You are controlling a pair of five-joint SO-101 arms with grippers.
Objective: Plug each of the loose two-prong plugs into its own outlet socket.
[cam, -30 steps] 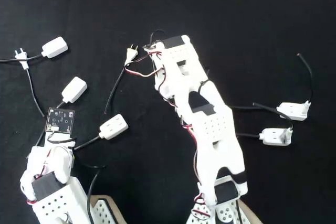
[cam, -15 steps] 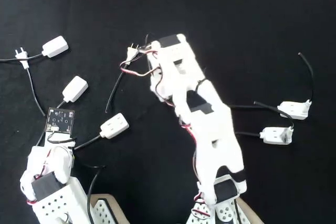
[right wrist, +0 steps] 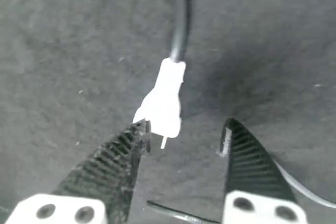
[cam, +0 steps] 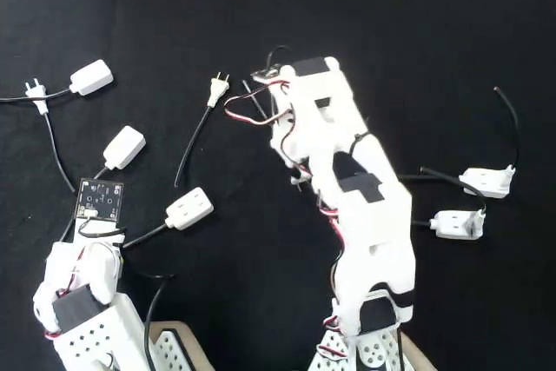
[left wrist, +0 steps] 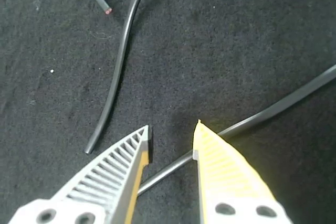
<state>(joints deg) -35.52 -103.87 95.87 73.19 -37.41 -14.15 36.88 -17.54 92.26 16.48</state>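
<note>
Right now you have three loose two-prong plugs on the black worktop [cam: 434,41]. The nearest plug [right wrist: 161,103] lies just beyond your right tool [right wrist: 185,127], prongs pointing toward the tool and close to one fingertip. That tool is released, fingers spread and grasping nothing. The other plugs lie to the left of the right arm [cam: 365,206].

You have five white outlet sockets. Three sit left of that arm: the first socket [cam: 90,77], second socket [cam: 123,147] and third socket [cam: 188,208]. Two sit on its right: the fourth socket [cam: 485,182] and fifth socket [cam: 456,224].

Well left of the right arm, your left tool [left wrist: 172,128] is released too, hovering over a black cable [left wrist: 252,121] that crosses beneath its tips. A second cable [left wrist: 118,66] and a cut cable end [left wrist: 107,10] lie beyond them.
</note>
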